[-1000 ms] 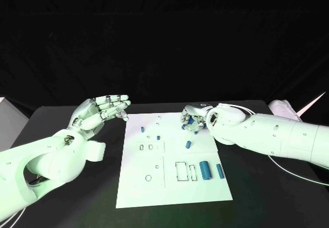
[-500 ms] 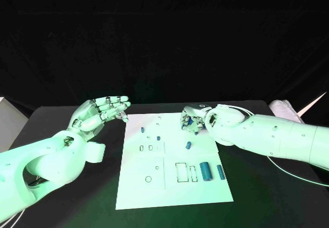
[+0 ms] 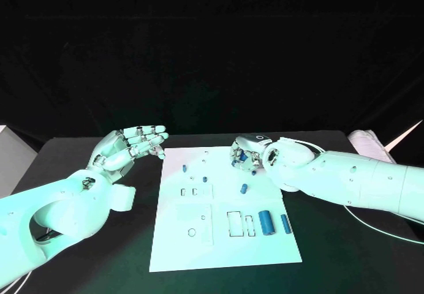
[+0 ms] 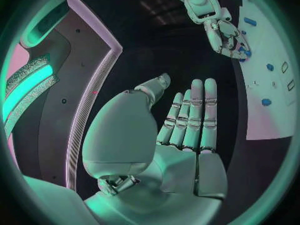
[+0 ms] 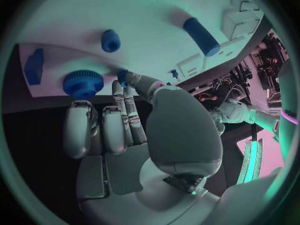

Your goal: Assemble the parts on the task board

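The white task board (image 3: pixel 225 248) lies in the middle of the black table. On it are small blue pegs (image 3: pixel 184 166) (image 3: pixel 243 187) and two blue cylinders (image 3: pixel 265 222) at its right side. My right hand (image 3: pixel 246 154) hangs over the board's far right corner with its fingers curled down. In the right wrist view its thumb and a finger pinch a small blue part (image 5: pixel 122 75), beside a blue gear (image 5: pixel 82 83) and a blue peg (image 5: pixel 110 40). My left hand (image 3: pixel 132 144) is raised off the board's far left corner, fingers straight, holding nothing; its palm (image 4: pixel 181 150) faces the board.
Empty outlined slots (image 3: pixel 233 222) sit beside the cylinders on the board. A white box (image 3: pixel 9 153) stands at the table's left edge. A pale object (image 3: pixel 367 139) and a thin cable (image 3: pixel 371 223) lie at the right.
My right hand has drifted slightly left over the board's far right corner. The left hand has barely moved.
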